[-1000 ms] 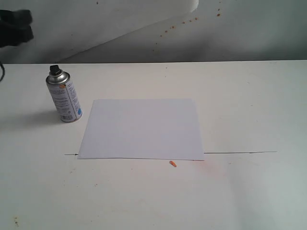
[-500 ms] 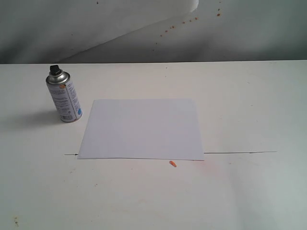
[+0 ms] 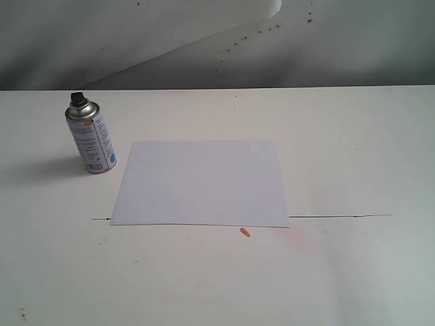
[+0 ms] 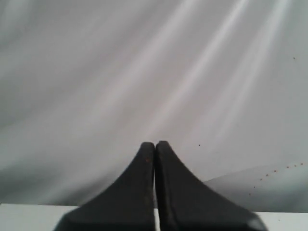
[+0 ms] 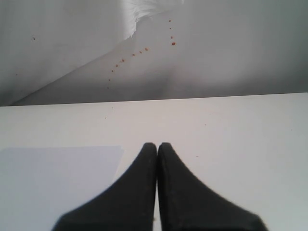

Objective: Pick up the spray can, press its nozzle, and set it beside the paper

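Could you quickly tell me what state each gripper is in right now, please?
Left gripper: shut, holding nothing.
Right gripper: shut, holding nothing.

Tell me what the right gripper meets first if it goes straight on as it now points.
Nothing near: the right gripper points across the white table toward the grey speckled backdrop, probably its first contact, though depth is unclear. The white rectangular paper sheet lies off to one side.

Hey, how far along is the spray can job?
Looks done: the spray can stands upright beside the paper, not touching it. In hand: nothing; left end effector and right end effector are shut, empty. Left: nothing obvious, though pressing the nozzle cannot be confirmed.
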Controlling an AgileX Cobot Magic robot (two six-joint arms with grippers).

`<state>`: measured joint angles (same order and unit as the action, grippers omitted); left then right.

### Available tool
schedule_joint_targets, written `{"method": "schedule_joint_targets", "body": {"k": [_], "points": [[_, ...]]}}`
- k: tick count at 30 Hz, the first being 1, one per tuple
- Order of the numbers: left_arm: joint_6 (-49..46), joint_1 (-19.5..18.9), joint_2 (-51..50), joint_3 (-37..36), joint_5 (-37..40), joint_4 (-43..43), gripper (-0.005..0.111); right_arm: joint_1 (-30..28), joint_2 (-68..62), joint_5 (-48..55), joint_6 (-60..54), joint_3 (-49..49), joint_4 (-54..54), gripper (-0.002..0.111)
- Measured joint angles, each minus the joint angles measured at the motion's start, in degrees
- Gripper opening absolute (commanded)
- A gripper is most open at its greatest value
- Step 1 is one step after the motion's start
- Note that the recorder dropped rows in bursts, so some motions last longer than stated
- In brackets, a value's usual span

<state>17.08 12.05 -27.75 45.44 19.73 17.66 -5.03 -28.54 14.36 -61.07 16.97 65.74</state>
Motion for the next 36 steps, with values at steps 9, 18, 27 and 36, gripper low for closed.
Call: {"method": "schedule_joint_targets", "body": {"k": [9,18,27,36], "points": [[-19.62,0.00,13.13,-21.12,-6.71,-20.47,0.001,0.00,0.00,0.00,0.00,0.00,0.00,0.000],[-20.15,0.00,23.91,-35.16,-5.03,-20.75,0.001,0.00,0.00,0.00,0.00,0.00,0.00,0.000],[-20.18,0.00,27.50,-44.42,0.15,-20.75,0.001,0.00,0.00,0.00,0.00,0.00,0.00,0.000],[-20.18,0.00,27.50,-45.20,0.21,-20.75,0.001,0.00,0.00,0.00,0.00,0.00,0.00,0.000]]}}
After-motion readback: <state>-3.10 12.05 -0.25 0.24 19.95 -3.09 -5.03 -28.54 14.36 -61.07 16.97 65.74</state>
